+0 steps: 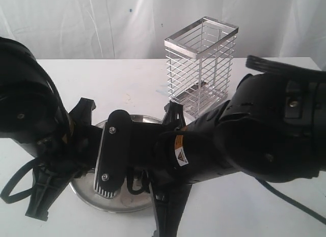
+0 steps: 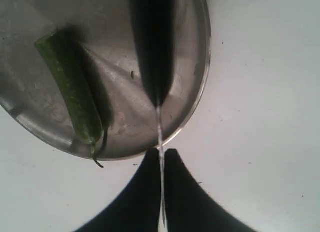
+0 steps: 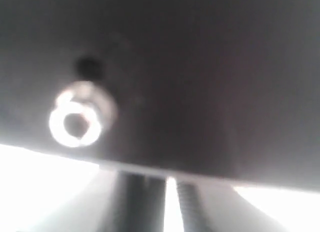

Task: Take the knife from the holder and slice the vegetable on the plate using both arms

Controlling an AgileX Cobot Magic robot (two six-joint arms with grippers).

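The plate (image 2: 195, 105) lies on the white table, and the vegetable (image 2: 72, 90), a green pepper with a curled stem, rests on it. My left gripper (image 2: 161, 153) is shut on the knife (image 2: 155, 57), whose thin edge runs between the fingers while its black body reaches over the plate beside the pepper. My right gripper (image 3: 170, 202) shows blurred, with a narrow bright gap between the fingers, right up against a black panel with a silver screw (image 3: 75, 121). In the exterior view both arms crowd over the plate (image 1: 117, 204) and hide the knife and the pepper.
The wire holder (image 1: 201, 69) stands upright at the back of the table, behind the right arm (image 1: 265, 135). The left arm (image 1: 30, 114) fills the left side. A black cable (image 1: 295, 204) trails over the table at the right.
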